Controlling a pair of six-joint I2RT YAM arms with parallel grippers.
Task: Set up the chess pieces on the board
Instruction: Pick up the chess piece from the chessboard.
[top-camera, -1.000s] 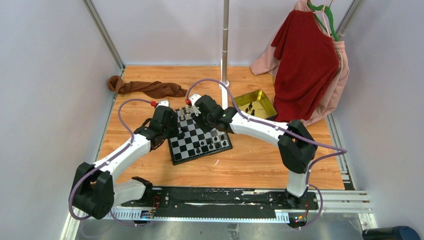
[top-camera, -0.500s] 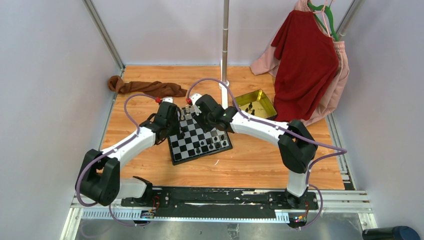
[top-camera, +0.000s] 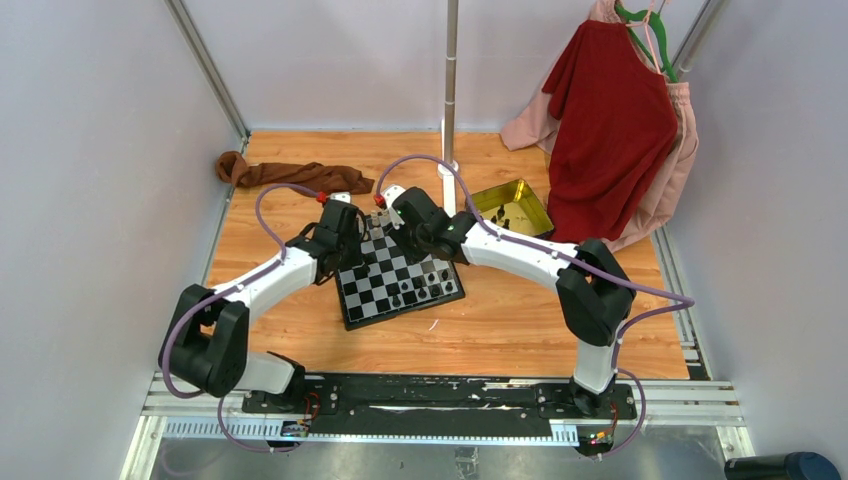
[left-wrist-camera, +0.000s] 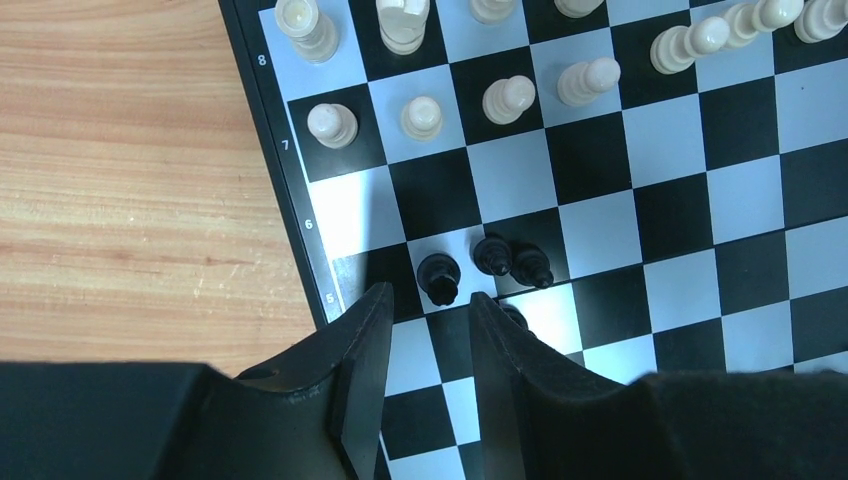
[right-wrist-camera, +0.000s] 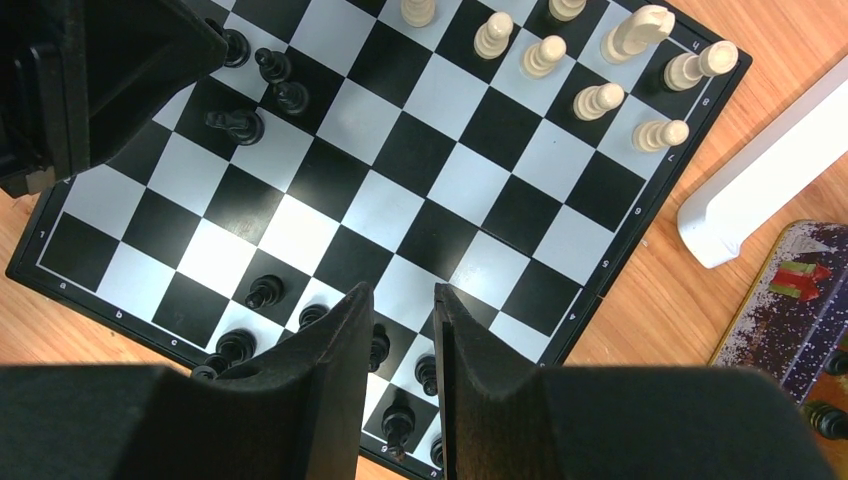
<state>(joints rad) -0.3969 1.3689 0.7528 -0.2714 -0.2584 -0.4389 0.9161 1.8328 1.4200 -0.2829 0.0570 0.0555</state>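
Board (top-camera: 378, 292) lies mid-table (top-camera: 520, 325), between both arms. Cream pieces (left-wrist-camera: 508, 98) stand in two rows along its far edge, so that side looks done. Black pieces (right-wrist-camera: 262, 291) only partly fill the near edge, and four strays (left-wrist-camera: 493, 254) sit mid-board on the left.

Left gripper (left-wrist-camera: 427, 325) hovers just short of the strays, fingers apart and nothing held; probably lining up a pick. Right gripper (right-wrist-camera: 397, 310) hangs over the near black row, fingers narrowly apart, empty.

Yellow tin (top-camera: 536, 201), right of the board and farther back, holds a few black pieces (top-camera: 500, 214), so the job looks unfinished.
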